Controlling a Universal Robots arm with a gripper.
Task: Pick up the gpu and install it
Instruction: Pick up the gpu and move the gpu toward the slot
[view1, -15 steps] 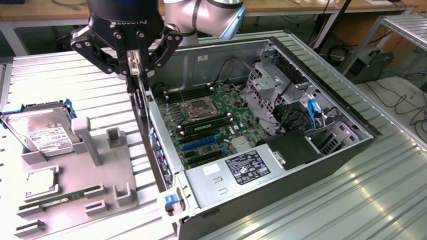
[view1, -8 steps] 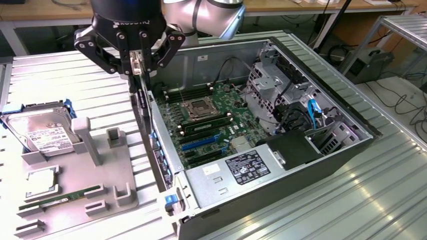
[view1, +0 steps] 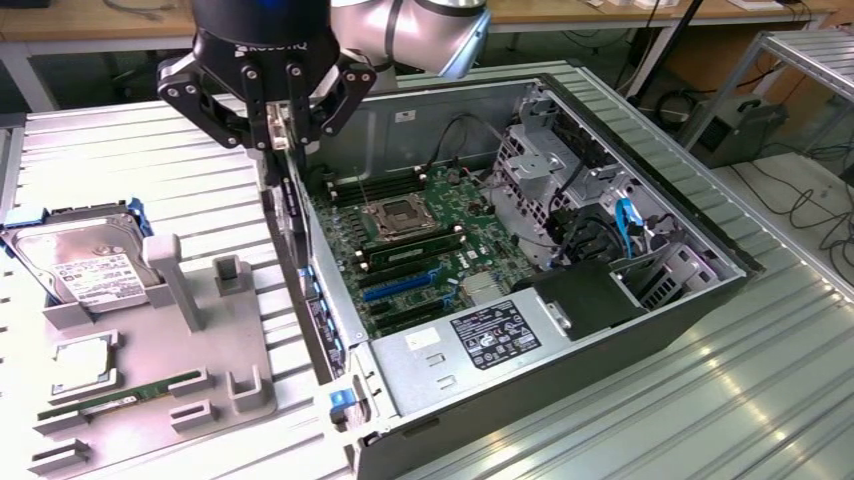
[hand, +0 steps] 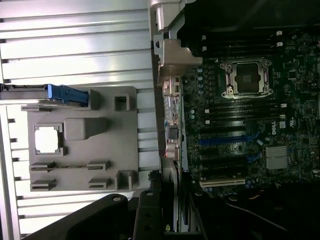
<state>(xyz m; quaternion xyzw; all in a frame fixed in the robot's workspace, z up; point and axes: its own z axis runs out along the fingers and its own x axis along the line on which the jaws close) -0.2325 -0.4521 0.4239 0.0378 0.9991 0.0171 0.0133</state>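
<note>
My gripper (view1: 282, 138) hangs over the rear wall of the open computer case (view1: 667, 225), shut on the gpu (view1: 282, 182). The card is seen edge-on as a thin dark strip hanging down from the fingers, with a silver metal part between them. In the wrist view the gpu (hand: 170, 117) runs edge-on along the case's rear wall, between my black fingers (hand: 150, 217). The card is above the case's edge, not in a slot. The motherboard's blue slots (view1: 400, 286) (hand: 227, 140) lie inside the case, to the exterior view's right of the card.
A grey holder tray (view1: 180, 330) (hand: 82, 145) lies to the exterior view's left of the case, carrying a hard drive (view1: 83, 262), a processor (view1: 83, 365) and a green memory stick (view1: 123, 397). Inside the case are the processor socket (view1: 400, 218), a drive cage (view1: 534, 180) and the power supply (view1: 497, 335).
</note>
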